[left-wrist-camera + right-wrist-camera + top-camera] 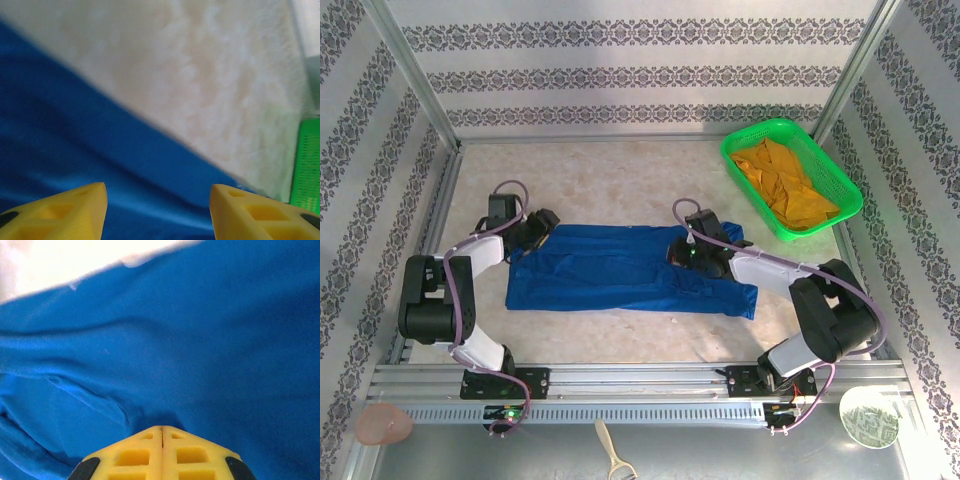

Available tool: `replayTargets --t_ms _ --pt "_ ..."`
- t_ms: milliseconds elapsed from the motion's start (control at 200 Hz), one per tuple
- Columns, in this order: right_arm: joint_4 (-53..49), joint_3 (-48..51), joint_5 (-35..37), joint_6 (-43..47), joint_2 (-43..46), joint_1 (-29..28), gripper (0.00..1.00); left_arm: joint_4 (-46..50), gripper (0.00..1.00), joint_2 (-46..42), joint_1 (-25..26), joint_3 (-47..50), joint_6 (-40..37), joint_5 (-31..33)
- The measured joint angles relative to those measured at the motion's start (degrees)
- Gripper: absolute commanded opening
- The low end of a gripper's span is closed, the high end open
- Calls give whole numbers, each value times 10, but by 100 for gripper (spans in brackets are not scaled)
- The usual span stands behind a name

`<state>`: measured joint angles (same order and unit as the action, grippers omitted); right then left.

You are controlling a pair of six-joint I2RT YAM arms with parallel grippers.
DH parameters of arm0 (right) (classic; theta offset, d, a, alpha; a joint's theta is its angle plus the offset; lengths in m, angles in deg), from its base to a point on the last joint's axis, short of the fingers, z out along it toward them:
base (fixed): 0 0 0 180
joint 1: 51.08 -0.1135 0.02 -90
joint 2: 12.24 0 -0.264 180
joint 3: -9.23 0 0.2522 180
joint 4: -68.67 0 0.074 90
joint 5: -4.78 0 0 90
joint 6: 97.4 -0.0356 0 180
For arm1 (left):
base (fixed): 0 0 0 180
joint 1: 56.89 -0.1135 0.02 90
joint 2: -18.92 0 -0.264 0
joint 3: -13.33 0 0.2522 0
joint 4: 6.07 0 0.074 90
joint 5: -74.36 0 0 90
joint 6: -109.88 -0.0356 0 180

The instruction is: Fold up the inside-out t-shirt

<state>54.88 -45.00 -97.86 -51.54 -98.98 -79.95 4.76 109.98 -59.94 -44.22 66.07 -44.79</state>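
Item 1. Right gripper [161, 432]: yellow moulded plastic fingers, closed flat against each other. The tips sit down against blue cloth that puckers around them. Whether a fold is caught between them cannot be told. In the overhead view it rests on the right part of the garment [678, 251].

Item 2. Left gripper [157, 190]: matching yellow fingers, standing apart and open, with nothing between them. It is poised over the cloth's edge, at the garment's far left corner in the overhead view [542, 229].

Item 3. Royal-blue cotton t-shirt [620, 270]: lies on the middle of the surface as a long, creased band running left to right between the two arms. Its right end is uneven. Blue cloth shows close up in the left wrist view [75, 150] and in the right wrist view [210, 340].

Item 4. Beige mottled surface [620, 180]: bare beyond the shirt's far edge [200, 75].

Item 5. Green plastic mesh basket [753, 192]: far right corner, close to the shirt, holding a crumpled orange-yellow garment [788, 180].
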Motion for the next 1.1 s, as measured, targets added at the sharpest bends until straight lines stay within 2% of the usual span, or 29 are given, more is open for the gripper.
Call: replayTargets --t_ms 150,315,400,445,560,639,749,919,1099 --pt "35 81 0 -52 5 7 8 -8 57 17 0 31 2 3" --pt "34 120 2 -78 70 46 18 -32 57 25 -3 32 1 7" --pt "4 121 6 -75 128 74 35 -41 57 30 -12 31 0 4" --pt "-16 117 11 -67 161 91 47 -42 57 33 -21 29 -3 2" --pt "-67 90 30 -40 214 160 70 -28 58 40 -46 8 -17 2" --pt "-94 72 45 -14 217 199 81 -12 58 41 -53 -12 -24 0" --pt "-119 61 57 16 193 231 85 -5 60 30 -48 -30 -24 -13" --pt "-130 45 52 58 108 239 89 1 60 -14 8 -42 -21 -28" --pt "-126 42 26 73 67 239 89 -7 60 -23 145 -63 0 -25"
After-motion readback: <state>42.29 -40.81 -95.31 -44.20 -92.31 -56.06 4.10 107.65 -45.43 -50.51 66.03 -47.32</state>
